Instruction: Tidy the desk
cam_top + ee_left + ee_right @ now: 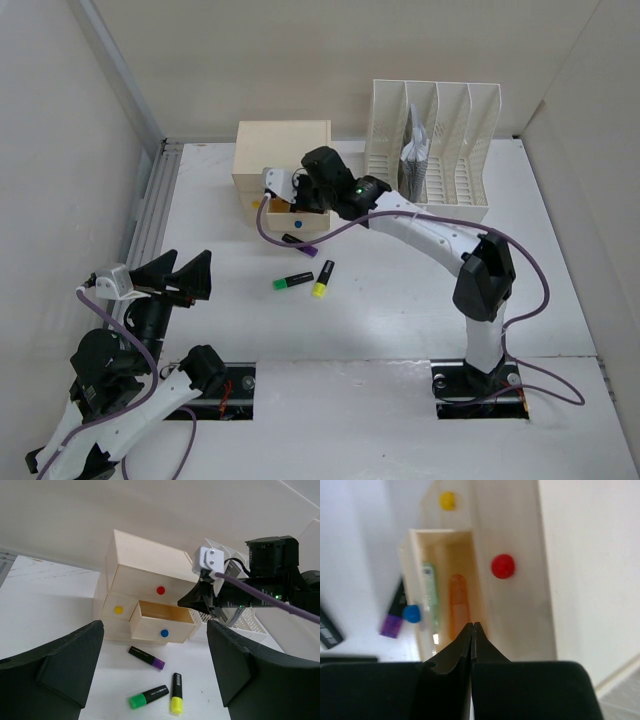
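Right gripper [471,629] clamped fully closed, empty, above the open blue-knob drawer [445,545]; left gripper [184,270] spread wide, holding nothing, over the near-left of the desk [400,310], which spans wall to wall under both arms.

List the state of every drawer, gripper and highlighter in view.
Blue-knob drawer: open, with an orange item and a green-and-white item inside.
Red-knob drawer: shut.
Yellow-knob drawer: shut.
Left gripper: open, empty.
Right gripper: shut on nothing, over the open drawer.
Purple highlighter: lying flat on the desk.
Green highlighter: lying flat.
Yellow highlighter: lying flat.
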